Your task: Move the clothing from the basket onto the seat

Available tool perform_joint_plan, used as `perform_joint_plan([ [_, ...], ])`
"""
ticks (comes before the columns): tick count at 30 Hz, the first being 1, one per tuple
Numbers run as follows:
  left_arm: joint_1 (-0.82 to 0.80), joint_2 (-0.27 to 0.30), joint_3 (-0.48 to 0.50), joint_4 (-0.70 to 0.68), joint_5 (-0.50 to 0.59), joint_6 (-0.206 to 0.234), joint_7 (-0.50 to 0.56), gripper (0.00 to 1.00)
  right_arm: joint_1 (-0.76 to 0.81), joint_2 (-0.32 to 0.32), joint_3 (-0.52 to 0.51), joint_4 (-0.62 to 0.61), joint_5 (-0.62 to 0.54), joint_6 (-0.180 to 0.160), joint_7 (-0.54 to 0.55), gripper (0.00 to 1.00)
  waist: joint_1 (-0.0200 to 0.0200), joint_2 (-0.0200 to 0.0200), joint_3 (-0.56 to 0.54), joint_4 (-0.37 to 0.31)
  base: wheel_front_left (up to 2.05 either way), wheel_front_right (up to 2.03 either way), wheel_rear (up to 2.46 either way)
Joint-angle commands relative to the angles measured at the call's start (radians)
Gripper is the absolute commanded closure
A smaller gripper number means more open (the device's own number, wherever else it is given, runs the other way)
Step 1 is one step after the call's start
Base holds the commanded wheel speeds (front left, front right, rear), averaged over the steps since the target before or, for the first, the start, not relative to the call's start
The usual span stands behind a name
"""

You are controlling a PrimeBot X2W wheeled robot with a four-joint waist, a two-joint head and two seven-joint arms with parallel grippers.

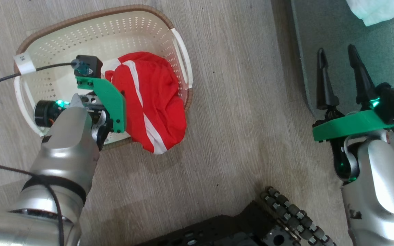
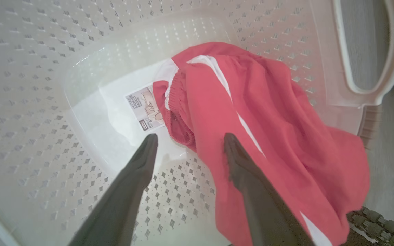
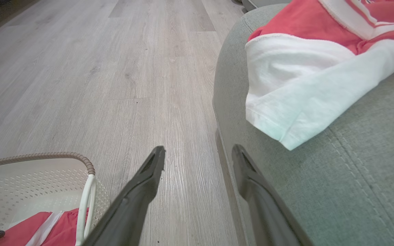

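A red garment with white stripes lies in the cream basket on the floor, its lower end draped over the near rim. The left wrist view shows the same garment against the basket's right wall. My left gripper is down inside the basket, open, one finger over the basket's bottom and the other over the fabric, nothing between them. At the right, my right gripper hangs open over the edge of the grey-green seat. A red and white garment rests on the seat.
The basket stands on pale wood-look flooring. A label sticker lies on the basket's bottom. A black cable runs from my left wrist across the basket's rim. My dark wheeled base sits at the bottom edge.
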Motion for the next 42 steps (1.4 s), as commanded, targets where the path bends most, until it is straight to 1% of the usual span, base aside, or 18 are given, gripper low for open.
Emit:
perform_joint_plan([
  [1,0.000,0.013,0.013,-0.001,-0.013,0.004,-0.004,0.00,0.034,0.003,0.021,-0.027,0.010,0.000,-0.005,0.00,0.0001,0.0000,0.002,-0.002,0.00,0.00,0.00],
  [7,0.004,0.013,0.004,0.011,-0.052,-0.008,-0.004,0.00,0.030,0.003,0.021,-0.021,0.005,0.000,-0.005,0.00,0.0001,0.0000,0.006,-0.004,0.00,0.00,0.00],
  [11,0.008,0.013,-0.030,0.009,-0.082,-0.008,0.007,0.00,0.025,0.003,0.023,-0.016,0.006,0.000,-0.005,0.00,0.0001,0.0000,0.016,-0.007,0.00,0.00,0.00],
  [14,0.008,0.013,-0.058,0.005,-0.102,0.001,0.018,0.00,0.019,0.003,0.027,-0.016,0.009,0.000,-0.005,0.00,0.0001,0.0000,0.031,-0.011,0.00,0.00,0.00],
  [15,0.008,0.013,-0.083,0.006,-0.103,0.013,0.025,0.00,0.015,0.003,0.029,-0.018,0.012,0.000,-0.005,0.00,0.0001,0.0000,0.042,-0.015,0.00,0.00,0.00],
  [17,0.012,0.013,-0.100,0.009,-0.110,0.016,0.029,0.00,0.013,0.003,0.029,-0.018,0.013,0.000,-0.005,0.00,0.0001,0.0000,0.048,-0.019,0.00,0.00,0.00],
  [21,0.025,0.013,-0.138,-0.006,-0.139,-0.007,0.029,0.00,0.013,0.003,0.021,-0.014,0.012,0.000,-0.005,0.00,0.0001,0.0000,0.045,-0.021,0.00,0.00,0.00],
  [22,0.029,0.013,-0.150,-0.014,-0.145,-0.013,0.025,0.82,0.014,0.003,0.018,-0.012,0.010,0.000,-0.005,0.00,0.0001,0.0000,0.041,-0.019,0.00,0.00,0.00],
  [23,0.035,0.013,-0.160,-0.023,-0.157,-0.019,0.020,1.00,0.014,0.003,0.013,-0.010,0.010,0.000,-0.005,0.00,0.0001,0.0000,0.034,-0.016,0.00,0.00,0.00],
  [25,0.048,0.013,-0.189,-0.045,-0.176,-0.033,0.011,1.00,0.016,0.003,0.003,-0.007,0.007,0.000,-0.005,0.00,0.0001,0.0000,0.014,-0.006,0.00,0.00,0.00],
  [29,0.075,0.013,-0.219,-0.117,-0.243,-0.048,-0.068,1.00,0.032,0.003,-0.028,-0.003,-0.013,0.000,-0.005,0.00,0.0001,0.0000,-0.047,0.032,0.00,0.00,0.00],
  [36,0.135,0.013,-0.276,-0.224,-0.325,-0.032,-0.247,1.00,0.074,0.003,-0.092,0.001,-0.073,0.000,-0.005,0.00,0.0001,0.0000,-0.211,0.139,0.00,0.00,0.00],
  [39,0.165,0.013,-0.280,-0.241,-0.333,-0.022,-0.312,1.00,0.095,0.003,-0.105,0.002,-0.099,0.000,-0.005,0.00,0.0001,0.0000,-0.295,0.182,0.00,0.00,0.00],
  [42,0.203,0.027,-0.273,-0.266,-0.329,-0.012,-0.352,1.00,0.121,0.003,-0.107,0.007,-0.121,0.000,-0.005,0.00,0.0001,0.0000,-0.378,0.218,0.00,0.00,0.00],
])
